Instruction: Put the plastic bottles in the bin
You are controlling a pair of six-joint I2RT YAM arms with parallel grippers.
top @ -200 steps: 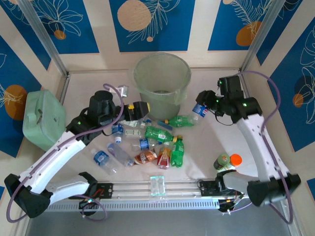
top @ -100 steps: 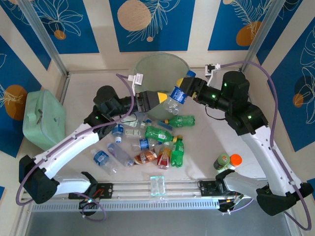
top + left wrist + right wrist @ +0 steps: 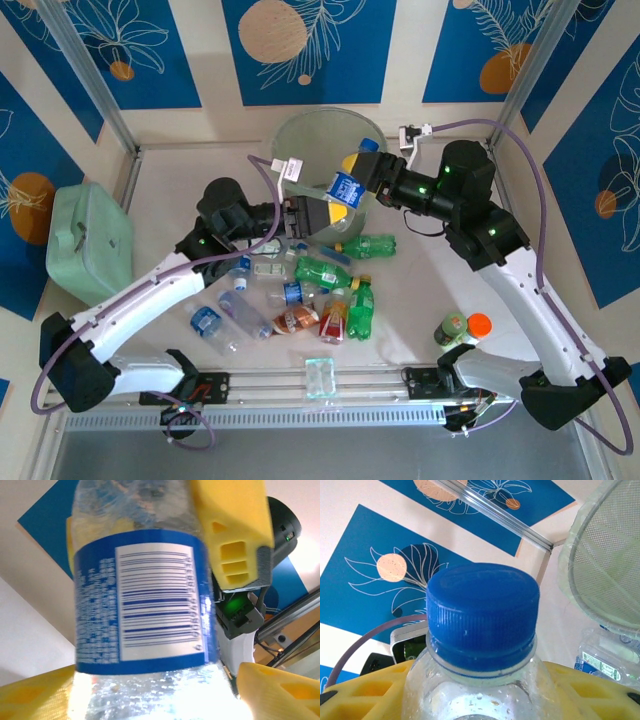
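Right end effector is closed on a clear bottle with a blue label, gripping it near the shoulder. In the right wrist view the blue cap stands above the yellow fingers, which press in on both sides of the neck.

The bottle is held tilted in the air, cap end toward the far wall, and it hangs over the near rim of the bin.

Left end effector sits just below and beside the bottle's lower end. In the left wrist view its yellow fingers flank the bottle at the bottom of the label. Cannot tell whether they press on it or only bracket it.

The bin is a round, pale green bucket with a thin liner, standing at the far middle of the surface. The bottle and both end effectors cover part of its opening. Its contents cannot be made out. In the right wrist view the bin is just to the right of the cap.

The other bottles lie in a loose heap on the surface near the bin: green ones, reddish ones and clear ones with blue labels.

A mint green box with its lid closed sits at the left edge.
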